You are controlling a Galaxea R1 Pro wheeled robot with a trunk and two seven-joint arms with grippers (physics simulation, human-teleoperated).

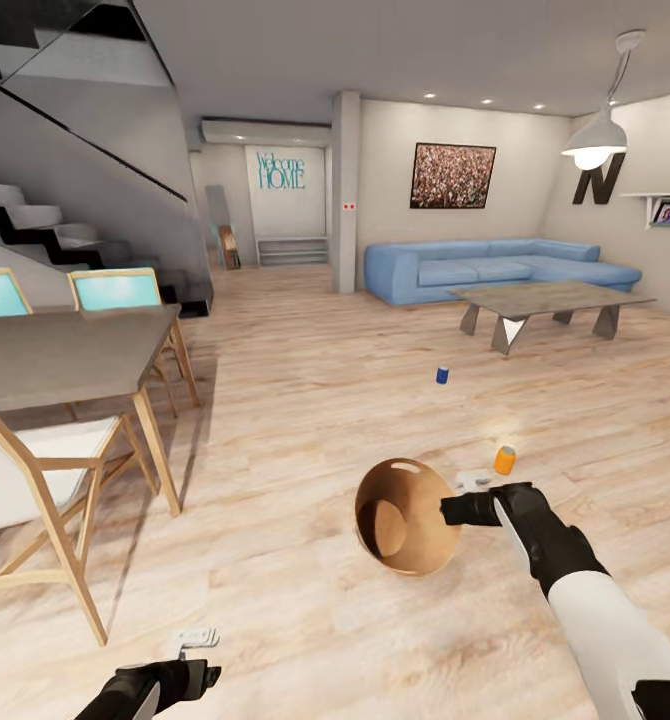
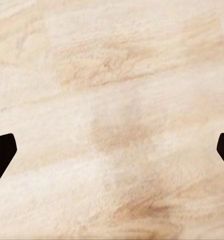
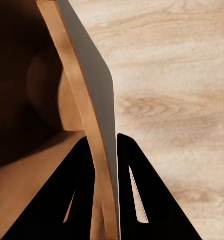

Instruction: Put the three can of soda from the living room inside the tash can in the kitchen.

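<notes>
The pale wood plank floor (image 1: 305, 400) carries everything here. At its far side, along the back wall, stands the blue corner sofa (image 1: 495, 268), with the low grey-topped coffee table (image 1: 550, 308) on angled legs just in front of it. Along the floor's left edge stands a grey-topped dining table (image 1: 70, 355) on light wooden legs, with a white-seated wooden chair (image 1: 40, 490) at its near end and two turquoise-backed chairs (image 1: 115, 290) behind it. A dark staircase (image 1: 35, 225) climbs behind those, and a white pendant lamp (image 1: 595, 140) hangs near the right wall.

The small round tapered bin (image 1: 407, 515), tan-brown inside, hangs above the middle of the floor, tipped so its mouth faces the camera, a slot-shaped cut-out near its upper rim. The right gripper (image 1: 455, 508) holds it by the rim: in the right wrist view the two black fingers (image 3: 137, 190) are pressed on either side of the bin's thin wall (image 3: 89, 100), grey outside and brown inside.

The left gripper (image 1: 200, 672) hangs low over the near edge of the floor; the left wrist view shows its dark fingertips (image 2: 1, 152) spread wide apart over bare planks.

An orange soda can (image 1: 504, 459) stands upright on the floor near the bin, just beyond the right gripper. A dark blue soda can (image 1: 442, 375) stands upright farther off, between the bin and the coffee table.
</notes>
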